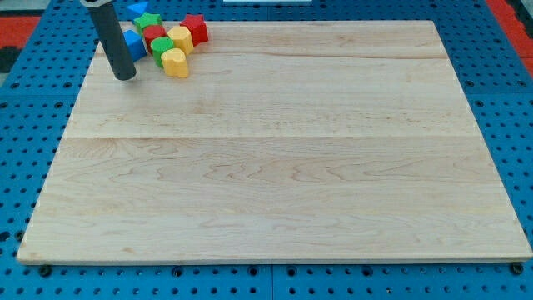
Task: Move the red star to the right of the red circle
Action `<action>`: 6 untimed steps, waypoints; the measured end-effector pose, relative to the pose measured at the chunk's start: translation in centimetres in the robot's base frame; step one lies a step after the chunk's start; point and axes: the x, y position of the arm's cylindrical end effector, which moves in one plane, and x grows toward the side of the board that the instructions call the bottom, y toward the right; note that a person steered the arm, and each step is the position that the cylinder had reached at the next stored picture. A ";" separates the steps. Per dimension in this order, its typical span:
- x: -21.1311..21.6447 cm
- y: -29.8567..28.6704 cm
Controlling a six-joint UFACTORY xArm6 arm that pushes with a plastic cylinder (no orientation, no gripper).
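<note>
Although the red star (196, 28) sits at the right-hand edge of the cluster in the upper left of the frame, it lies well to the view's right of my tip (125, 77) and a little toward the view's top — the whole huddle of blocks stands between them. That is the relation the coming move turns on: to shift the star, my tip would, as I judge it, have to go round the cluster, not through it.

The star looks like a squat, bright red block with notched sides, its points hard to count at this size. It touches or nearly touches a yellow block (181, 38) on its lower left. The red circle (154, 33) is just left of that yellow block, partly hidden behind a green block (161, 48). So the star already lies to the right of the circle, with the yellow one wedged between them; whether that counts as done I cannot tell.

Further out, a second yellow block (175, 62) sits at the cluster's lower edge, a green star-like block (149, 20) at its top, and two blue blocks — one (134, 43) just beside the rod, one (138, 7) at the frame's top edge.

The tool is a plain dark rod with nothing to spread or pinch; its tip rests on the table (283, 167), touching no block, left of and below the cluster.
</note>
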 end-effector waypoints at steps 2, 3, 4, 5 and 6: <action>0.0 0.0; 0.0 0.1; 0.0 0.1; 0.0 0.1; 0.1 0.1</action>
